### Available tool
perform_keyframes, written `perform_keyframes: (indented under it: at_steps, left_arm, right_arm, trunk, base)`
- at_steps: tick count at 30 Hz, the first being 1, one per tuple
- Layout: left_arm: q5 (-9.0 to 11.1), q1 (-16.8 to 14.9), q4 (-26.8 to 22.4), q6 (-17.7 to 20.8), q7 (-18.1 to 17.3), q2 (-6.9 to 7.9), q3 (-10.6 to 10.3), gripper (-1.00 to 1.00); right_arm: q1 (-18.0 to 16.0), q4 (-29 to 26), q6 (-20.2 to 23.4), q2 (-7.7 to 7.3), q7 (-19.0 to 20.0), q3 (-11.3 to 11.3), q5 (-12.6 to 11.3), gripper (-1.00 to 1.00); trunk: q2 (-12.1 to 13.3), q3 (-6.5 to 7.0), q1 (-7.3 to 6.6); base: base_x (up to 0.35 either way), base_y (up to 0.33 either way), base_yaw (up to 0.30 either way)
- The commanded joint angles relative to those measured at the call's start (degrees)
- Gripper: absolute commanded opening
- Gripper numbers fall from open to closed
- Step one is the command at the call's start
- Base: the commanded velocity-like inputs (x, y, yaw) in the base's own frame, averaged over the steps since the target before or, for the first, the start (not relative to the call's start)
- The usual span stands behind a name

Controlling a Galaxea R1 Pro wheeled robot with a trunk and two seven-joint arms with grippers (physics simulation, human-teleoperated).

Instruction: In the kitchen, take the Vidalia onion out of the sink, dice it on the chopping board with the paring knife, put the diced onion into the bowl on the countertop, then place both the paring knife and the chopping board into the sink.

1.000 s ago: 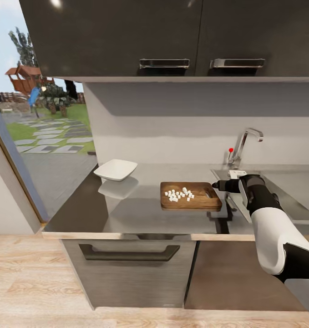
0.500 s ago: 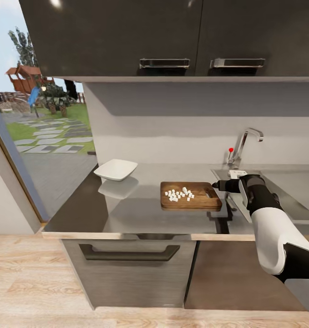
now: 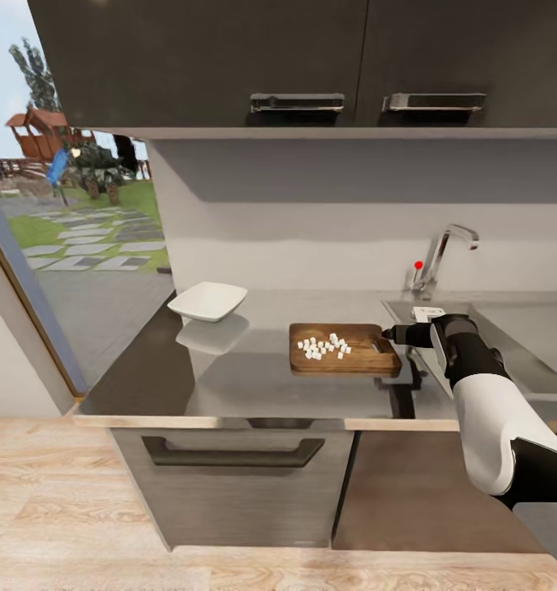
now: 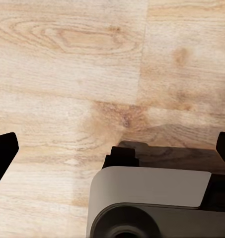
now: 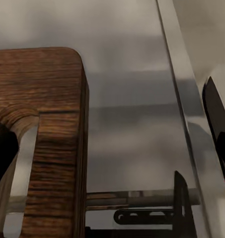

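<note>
Reaching for the brown wooden chopping board [image 3: 344,350] at its handle slot, the right gripper [image 3: 390,333] sits mid-frame, open around its edge. White onion cubes [image 3: 326,348] lie loose on top, so tilt slowly toward the white square-rimmed bowl [image 3: 207,300], upper left. Left gripper [image 4: 112,148] hangs spread, empty, over plank floor [image 4: 67,74]. Dark knife blade [image 5: 217,119] lies beside the grey steel sink [image 3: 516,328].

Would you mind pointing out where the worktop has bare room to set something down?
Bare countertop runs between the front edge, the bowl and the chopping board. It is crowded where the right gripper meets the board beside the sink.
</note>
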Motion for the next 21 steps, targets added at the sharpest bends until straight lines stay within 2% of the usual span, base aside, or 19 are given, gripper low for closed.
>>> perform_keyframes:
  at_steps: [1, 21]
  left_arm:
    - [0.41, -0.10, 0.24, -0.42, -0.06, 0.00, -0.04, 1.00]
    - [0.42, -0.10, 0.24, -0.42, -0.06, 0.01, -0.04, 1.00]
  right_arm:
    - [-0.05, -0.07, 0.16, 0.03, 0.50, -0.23, 0.60, 1.00]
    - [-0.05, -0.07, 0.14, 0.07, 0.50, -0.19, 0.60, 1.00]
  trunk:
    - [-0.04, -0.15, 0.00]
    - [-0.04, -1.96, 0.00]
  base:
    - [0.000, 0.000, 0.000]
    - [0.000, 0.000, 0.000]
